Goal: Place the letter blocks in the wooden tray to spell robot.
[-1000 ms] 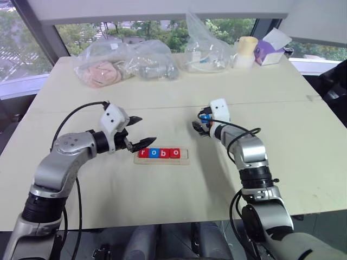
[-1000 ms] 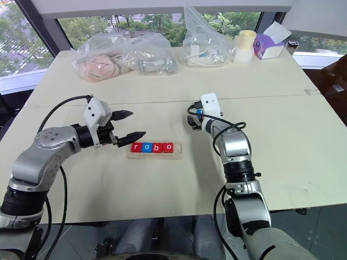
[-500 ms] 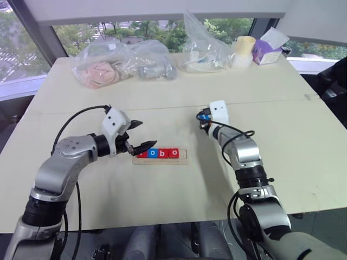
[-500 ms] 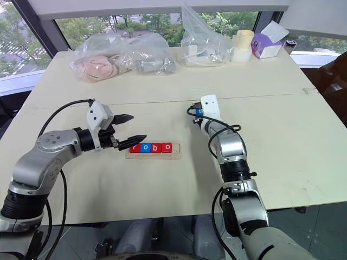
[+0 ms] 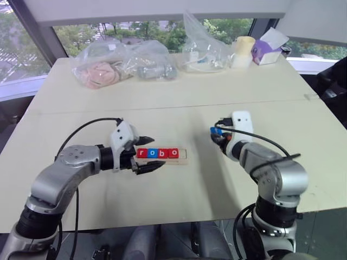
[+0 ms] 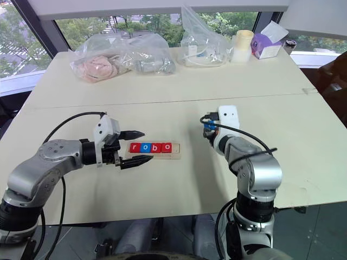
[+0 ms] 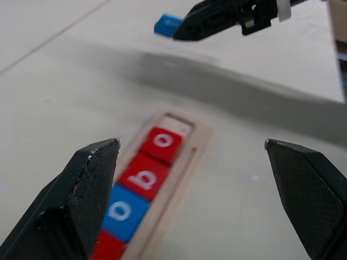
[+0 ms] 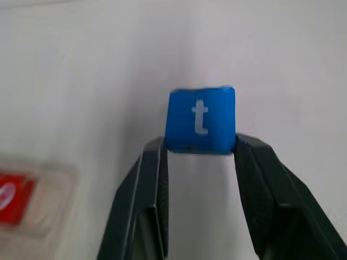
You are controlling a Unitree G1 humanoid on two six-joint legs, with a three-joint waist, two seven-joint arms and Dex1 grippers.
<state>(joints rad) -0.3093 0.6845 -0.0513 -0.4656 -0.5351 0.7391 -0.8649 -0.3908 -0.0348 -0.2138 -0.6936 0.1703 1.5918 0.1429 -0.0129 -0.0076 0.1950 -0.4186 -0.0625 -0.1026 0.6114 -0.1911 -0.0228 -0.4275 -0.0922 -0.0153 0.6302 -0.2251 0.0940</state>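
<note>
Surface is smooth and cream. Wooden tray, pale and rounded, holds four square blocks spelling "robo". Left gripper spreads its fingers wide beside it. Right gripper pinches the blue "t" block.

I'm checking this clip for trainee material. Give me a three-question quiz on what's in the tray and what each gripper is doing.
1. True or false: the wooden tray already holds five letter blocks.
2. Which letter is on the blue block held by the right gripper? A) r B) t C) b
3. Fill in: the left gripper, beside the tray's r end, is ____.

Key: 1. False: four blocks, r, o, b, o, and the last slot is bare. 2. B. 3. open, holding nothing.
</note>
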